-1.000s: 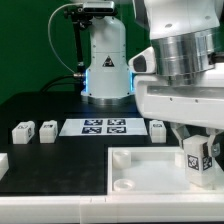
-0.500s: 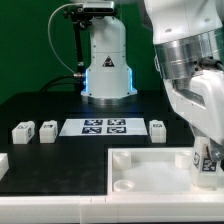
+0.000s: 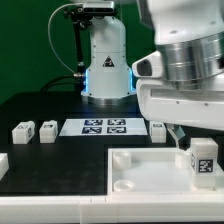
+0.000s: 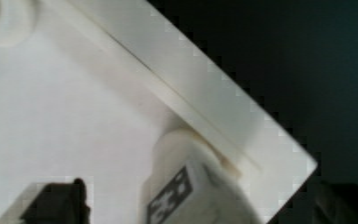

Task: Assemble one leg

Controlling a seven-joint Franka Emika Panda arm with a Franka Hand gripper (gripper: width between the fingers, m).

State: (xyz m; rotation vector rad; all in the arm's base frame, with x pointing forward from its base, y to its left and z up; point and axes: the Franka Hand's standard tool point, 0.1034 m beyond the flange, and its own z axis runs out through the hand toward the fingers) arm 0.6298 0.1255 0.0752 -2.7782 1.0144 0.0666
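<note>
Three spare legs (image 3: pixel 47 130) sit on the black tabletop (image 3: pixel 30 110) beside the marker board (image 3: pixel 105 126). The leg (image 3: pixel 203 160) stands upright, tag outward, at a corner of the large flat white part (image 3: pixel 140 178), toward the exterior view's right and just under the claw (image 3: pixel 190 136). In the wrist view a dark fingertip (image 4: pixel 51 200) shows on each side of the leg, so the claw is apart. I'd judge the leg has reached its corner; the claw has let go of it.
</note>
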